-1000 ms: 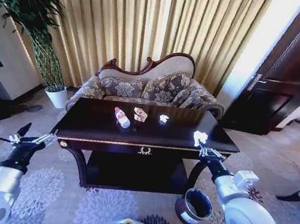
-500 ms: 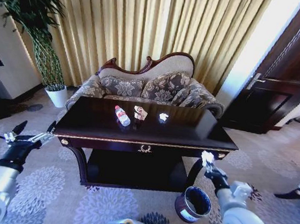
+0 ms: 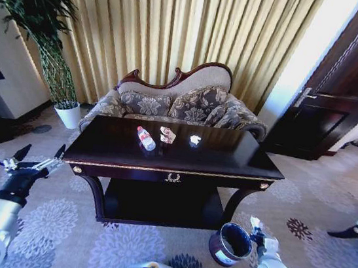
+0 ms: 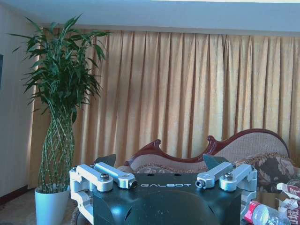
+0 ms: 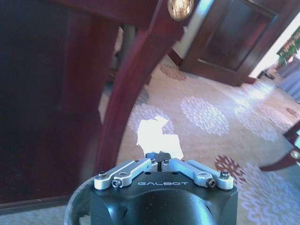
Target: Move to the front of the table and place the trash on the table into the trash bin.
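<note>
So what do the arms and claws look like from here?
Both arms have bulky white rounded shells with black wrist sections. Each claw has a black housing marked GALBOT in pale letters, with silver metal linkage bars, bolts and dark pointed fingertips: left claw, right claw.

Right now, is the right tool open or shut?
Shut: the right tool, beside the trash bin, pinches a white paper wad between closed fingertips.
</note>
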Controlling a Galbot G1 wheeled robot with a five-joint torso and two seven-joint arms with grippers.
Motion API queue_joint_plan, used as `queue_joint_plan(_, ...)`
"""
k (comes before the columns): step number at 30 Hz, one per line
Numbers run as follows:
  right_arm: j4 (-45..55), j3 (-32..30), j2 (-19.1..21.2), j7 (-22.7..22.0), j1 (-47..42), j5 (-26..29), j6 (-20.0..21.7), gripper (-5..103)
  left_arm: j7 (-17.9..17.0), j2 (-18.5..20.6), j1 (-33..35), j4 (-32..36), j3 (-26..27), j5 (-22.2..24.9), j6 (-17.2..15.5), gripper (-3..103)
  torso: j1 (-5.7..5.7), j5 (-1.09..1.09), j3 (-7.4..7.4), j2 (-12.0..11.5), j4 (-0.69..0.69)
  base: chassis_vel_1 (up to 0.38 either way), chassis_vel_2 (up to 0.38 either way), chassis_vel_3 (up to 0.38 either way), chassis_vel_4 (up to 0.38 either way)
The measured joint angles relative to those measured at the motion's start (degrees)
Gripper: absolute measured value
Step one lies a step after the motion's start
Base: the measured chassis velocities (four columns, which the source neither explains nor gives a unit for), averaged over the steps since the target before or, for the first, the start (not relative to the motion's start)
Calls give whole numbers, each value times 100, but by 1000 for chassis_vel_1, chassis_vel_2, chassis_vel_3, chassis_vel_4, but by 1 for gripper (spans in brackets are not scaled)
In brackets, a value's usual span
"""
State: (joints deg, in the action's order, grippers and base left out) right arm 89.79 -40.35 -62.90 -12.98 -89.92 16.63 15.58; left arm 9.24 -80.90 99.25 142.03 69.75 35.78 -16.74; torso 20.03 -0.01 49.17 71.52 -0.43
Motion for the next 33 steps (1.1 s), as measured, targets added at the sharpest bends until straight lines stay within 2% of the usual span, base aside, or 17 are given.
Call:
queue_joint_plan(3,-564,109,59,-11,388,-19,-79,0,-1,-32,8,21,-10,-7,1,100,0,0,1,0,1,0,0,0,0)
queue_joint_plan(9,-1079,275,102,-107,745,-140,-188,0,2,-48,30,66,-4,-9,5,100,0,1,0,0,1,0,0,0,0)
queue_joint_plan(11,-1166,289,101,-190,779,-194,-190,9,3,-79,66,115,-4,-12,8,100,1,0,0,0,0,0,0,0,0)
queue_joint_plan(13,-1166,281,107,-191,772,-194,-190,9,4,-83,67,119,-6,-13,9,100,0,0,0,0,0,0,0,0,0)
queue_joint_plan(15,-1147,264,118,-193,760,-193,-190,20,5,-88,67,120,-9,-16,9,100,0,0,0,0,0,0,0,0,0)
queue_joint_plan(16,-1147,264,118,-193,760,-193,-190,20,5,-88,67,120,-9,-16,9,100,0,0,0,0,0,0,0,0,0)
queue_joint_plan(19,-1065,252,119,-193,733,-183,-188,37,6,-91,71,121,-11,-17,9,100,0,0,0,0,0,0,0,0,0)
queue_joint_plan(20,-1065,252,119,-193,733,-183,-188,37,6,-91,71,121,-11,-17,9,100,0,0,0,0,0,0,0,0,0)
queue_joint_plan(23,-965,250,110,-192,707,-173,-185,52,6,-91,83,122,-9,-18,9,100,0,0,0,0,0,0,0,0,0)
queue_joint_plan(25,-914,250,110,-188,685,-171,-184,52,6,-91,89,124,-6,-18,9,100,0,0,0,0,1,0,0,0,0)
queue_joint_plan(28,-806,254,103,-176,638,-166,-179,69,5,-91,103,125,-2,-20,9,100,0,-1,0,0,0,0,0,0,0)
queue_joint_plan(29,-806,254,103,-176,638,-166,-179,69,5,-91,103,125,-2,-20,9,100,0,-1,0,0,0,0,0,0,0)
queue_joint_plan(31,-766,256,98,-168,621,-165,-174,80,5,-91,111,125,6,-20,9,100,0,0,0,0,0,0,0,0,0)
queue_joint_plan(32,-757,256,97,-162,612,-165,-171,80,5,-89,122,125,12,-21,9,100,0,0,0,0,1,0,0,0,0)
queue_joint_plan(33,-753,256,96,-158,604,-165,-167,85,4,-85,132,125,16,-21,9,100,0,-1,0,0,0,0,0,0,0)
